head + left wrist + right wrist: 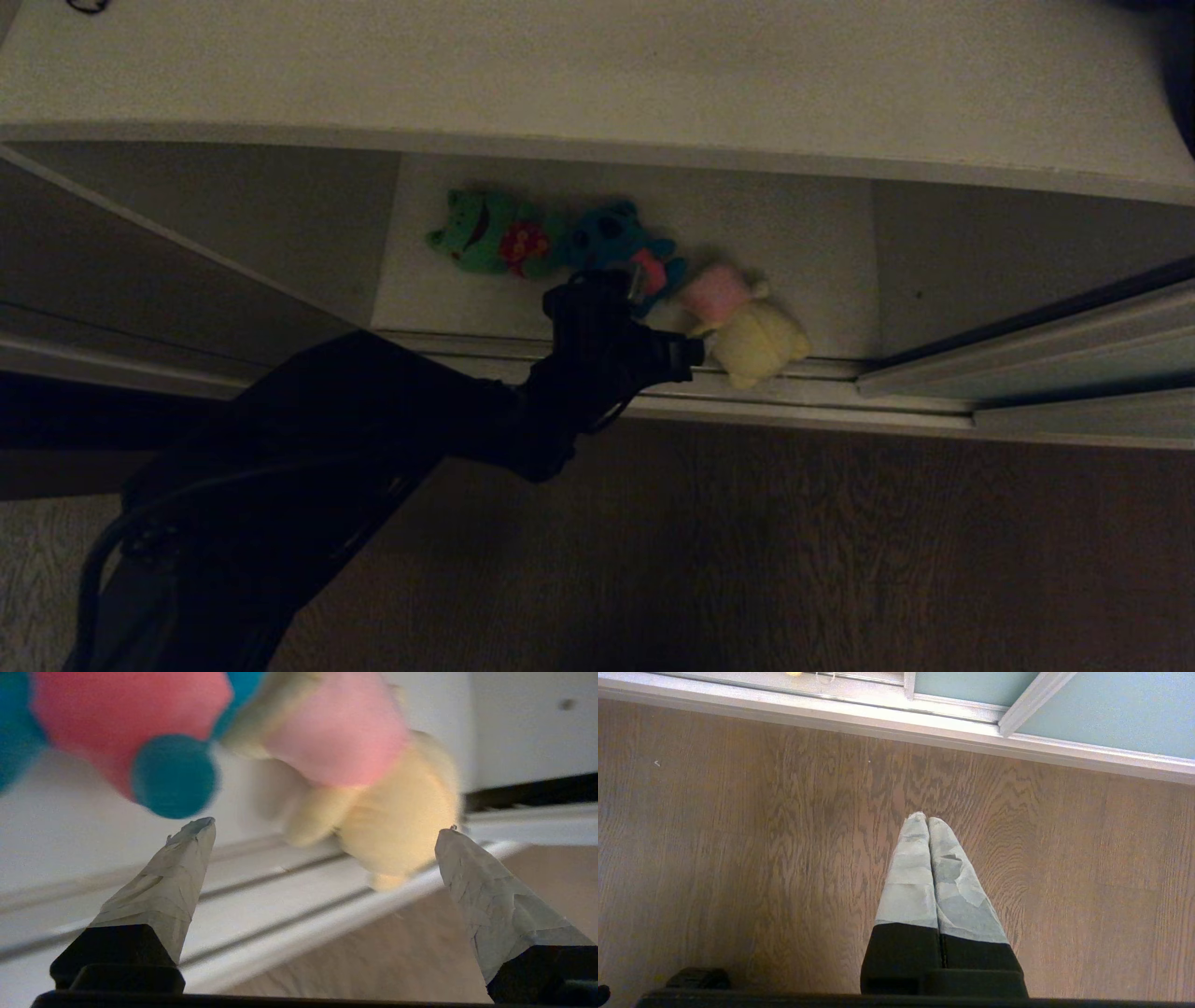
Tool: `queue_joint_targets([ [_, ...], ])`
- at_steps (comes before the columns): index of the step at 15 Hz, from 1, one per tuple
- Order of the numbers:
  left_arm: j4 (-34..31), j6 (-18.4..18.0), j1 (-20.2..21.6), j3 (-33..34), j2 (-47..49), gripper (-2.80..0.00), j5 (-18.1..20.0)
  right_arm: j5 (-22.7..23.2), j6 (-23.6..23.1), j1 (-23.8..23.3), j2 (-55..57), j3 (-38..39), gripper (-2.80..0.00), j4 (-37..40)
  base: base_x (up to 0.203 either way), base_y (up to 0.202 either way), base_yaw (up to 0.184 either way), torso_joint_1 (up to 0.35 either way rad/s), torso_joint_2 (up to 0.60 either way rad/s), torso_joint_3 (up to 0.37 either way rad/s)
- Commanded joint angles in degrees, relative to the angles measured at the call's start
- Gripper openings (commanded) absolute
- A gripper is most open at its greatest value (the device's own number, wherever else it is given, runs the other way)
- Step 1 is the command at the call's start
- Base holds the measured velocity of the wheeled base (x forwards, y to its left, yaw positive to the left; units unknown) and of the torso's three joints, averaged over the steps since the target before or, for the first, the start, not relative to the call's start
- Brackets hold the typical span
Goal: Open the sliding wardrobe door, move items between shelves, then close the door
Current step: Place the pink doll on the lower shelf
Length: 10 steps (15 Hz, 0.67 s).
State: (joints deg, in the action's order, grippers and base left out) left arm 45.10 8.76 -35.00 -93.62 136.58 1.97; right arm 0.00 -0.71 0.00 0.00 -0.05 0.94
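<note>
Head view: bottom shelf [803,243] holds three plush toys [616,238]; left fingers [173,882] spread, right fingers [924,872] pressed together

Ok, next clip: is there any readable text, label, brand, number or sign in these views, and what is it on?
None: no words, numbers or signs can be read in any view.
Green plush toy, blue plush toy, cream-yellow plush toy: no tags or lettering visible.
Shelf, sliding wardrobe door, floor: no lettering.
</note>
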Motion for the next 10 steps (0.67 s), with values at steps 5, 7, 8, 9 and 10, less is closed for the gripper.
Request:
queue_joint_targets([
  [5, -9.2, 6.4, -4.8, -2.0, -2.1, -2.80, 5.5, 0.0, 0.0, 0.0, 0.0, 0.0, -2.80, 0.0, 0.000, 0.000, 0.000, 0.000, 0.00, 0.000],
  [7, -13.5, 8.9, -5.3, -2.2, -2.9, -2.80, 5.4, 0.0, 0.0, 0.0, 0.0, 0.0, -2.80, 0.0, 0.000, 0.000, 0.000, 0.000, 0.00, 0.000],
  [8, -14.5, 8.7, -5.3, -1.3, -3.8, -2.80, 5.1, 0.0, 0.0, 0.0, 0.0, 0.0, -2.80, 0.0, 0.000, 0.000, 0.000, 0.000, 0.00, 0.000],
  [9, -15.8, 8.4, -5.3, 0.6, -5.0, -2.80, 4.7, 0.0, 0.0, 0.0, 0.0, 0.0, -2.80, 0.0, 0.000, 0.000, 0.000, 0.000, 0.00, 0.000],
  [10, -17.0, 7.5, -5.3, 3.5, -6.6, -2.80, 4.2, 0.0, 0.0, 0.0, 0.0, 0.0, -2.80, 0.0, 0.000, 0.000, 0.000, 0.000, 0.00, 0.000],
])
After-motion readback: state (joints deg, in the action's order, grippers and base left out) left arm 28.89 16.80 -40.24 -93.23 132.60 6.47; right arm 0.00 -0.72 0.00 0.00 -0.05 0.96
